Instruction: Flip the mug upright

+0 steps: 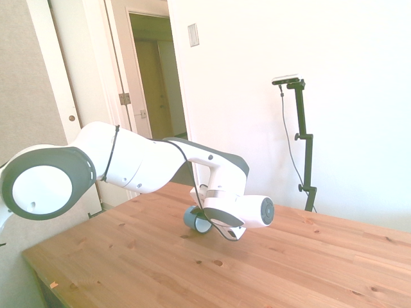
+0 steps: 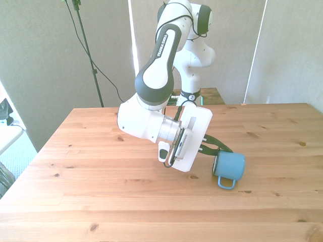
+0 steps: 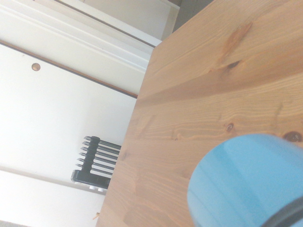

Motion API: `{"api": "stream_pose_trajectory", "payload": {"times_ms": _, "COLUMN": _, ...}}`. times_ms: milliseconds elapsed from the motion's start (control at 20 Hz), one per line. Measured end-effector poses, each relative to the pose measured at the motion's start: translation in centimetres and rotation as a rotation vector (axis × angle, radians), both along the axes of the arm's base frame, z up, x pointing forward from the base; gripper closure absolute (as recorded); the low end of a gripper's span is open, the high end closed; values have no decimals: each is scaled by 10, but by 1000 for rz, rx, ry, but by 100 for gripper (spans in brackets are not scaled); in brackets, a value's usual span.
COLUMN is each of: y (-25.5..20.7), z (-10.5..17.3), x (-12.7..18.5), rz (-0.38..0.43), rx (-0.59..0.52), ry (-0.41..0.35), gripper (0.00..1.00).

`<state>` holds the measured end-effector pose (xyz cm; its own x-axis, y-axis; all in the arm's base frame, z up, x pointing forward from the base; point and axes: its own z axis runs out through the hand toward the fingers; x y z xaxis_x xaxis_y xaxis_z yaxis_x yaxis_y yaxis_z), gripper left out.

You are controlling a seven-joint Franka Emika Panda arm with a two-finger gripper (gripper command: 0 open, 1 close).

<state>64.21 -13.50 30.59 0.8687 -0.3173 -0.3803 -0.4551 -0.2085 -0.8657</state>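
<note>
Mug first: the small blue enamel-style mug [image 2: 229, 168] sits at the end of the white Franka arm [image 2: 154, 80], low over the pale wooden desk [image 2: 91, 166]; in the front view it lies toward the front view's right, tilted, with its small loop handle [image 2: 225, 182] pointing down toward the boards, and whether it touches them I cannot tell. Going left to right in that view: the white wrist block comes first, then the flat white flange, then the dark fingers [image 2: 216, 147] of the claw [image 2: 217, 154] reaching to the mug's rim end, then the blue body itself; the claw appears clamped on the mug at that rim end. In the side view the mug [image 1: 194, 220] shows only as a blue round peeping out behind the wrist, close above the desk [image 1: 128, 256]; the fingers are hidden there. The wrist view shows the blue wall of the mug [image 3: 241, 184] large and blurred over the desk planks [image 3: 208, 94].
</note>
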Motion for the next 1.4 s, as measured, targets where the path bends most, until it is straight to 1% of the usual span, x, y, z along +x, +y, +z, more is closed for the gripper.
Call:
{"api": "stream_pose_trajectory", "payload": {"times_ms": 850, "y": 0, "z": -1, "x": 0, "rz": 2, "rx": -1, "ry": -3, "gripper": 100}}
{"api": "stream_pose_trajectory", "payload": {"times_ms": 1400, "y": 4, "z": 13, "x": 1, "rz": 11, "rx": -3, "ry": -27, "gripper": 100}}
